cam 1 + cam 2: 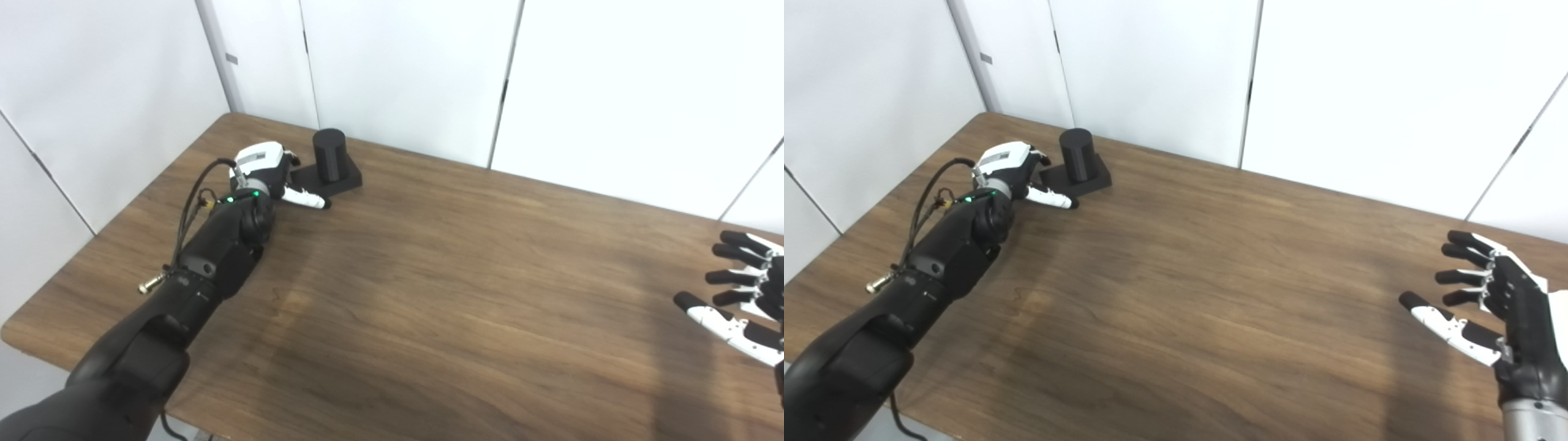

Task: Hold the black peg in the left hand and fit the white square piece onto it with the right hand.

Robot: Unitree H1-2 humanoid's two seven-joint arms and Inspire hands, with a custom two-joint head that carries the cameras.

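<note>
The task is under way, as far as the views show. The black peg (329, 154) stands upright on its flat black base (327, 179) on the worktop (429, 294), near the far edge and toward the far left corner. The left hand (264, 168) has its arm stretched across the worktop to the peg's left side; the hand sits just beside the base, with one white finger (308, 199) lying along the near edge of the base. Its other fingers are mostly hidden behind the wrist, but the hand is wide open and has no hold on the peg; I cannot tell whether it has any hold on the base. The peg is not lifted.

The right hand (1488, 306) hovers well apart from the peg, over the worktop's near right side, with fingers part shut. I cannot make out the white square piece in either view, so its place cannot be told.

Left to do, by my judgement: secure the peg in the left hand, then bring the peg and the white piece together.

For room, the wide stretch of worktop between the peg and the right hand looks bare, giving a free path. The peg is close to the far edge and the white wall panels (404, 67) behind it, so the left hand has little room on that side and more toward the near side.
</note>
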